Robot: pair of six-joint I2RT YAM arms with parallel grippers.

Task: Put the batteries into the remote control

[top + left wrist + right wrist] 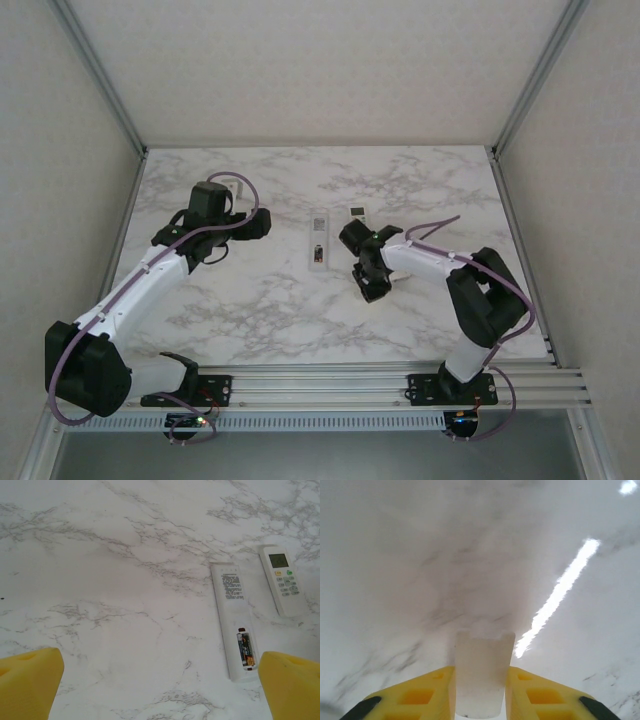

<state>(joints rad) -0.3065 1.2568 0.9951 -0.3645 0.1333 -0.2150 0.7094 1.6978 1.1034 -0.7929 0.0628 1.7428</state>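
1. Closest to the arm bases, the right gripper is closing on a white plastic piece, its yellow fingers at both sides. The piece is flat, cloudy and notched at its far end, with no print that I can see. It sits low over the marble table, near the remote control and on the near side to its right.
2. The remote control lies face down at mid-table with its battery bay uncovered at the near end.
3. The batteries lie inside that bay, lengthwise along the remote. They are slim and dark with reddish-orange markings. Their lettering is too small to read, and I cannot tell how many are seated.
4. Farther up the remote's white back is a label, a block of fine black print under a short heading, none of it legible.
5. Well apart to the remote's left, the left gripper hangs over bare marble, its yellow fingertips spread wide.
6. Just beside the remote on its right, and set a little farther back, is a second remote. It lies face up, white, with a greyish display, one yellow and one green button, then rows of pale keys. No brand can be read.
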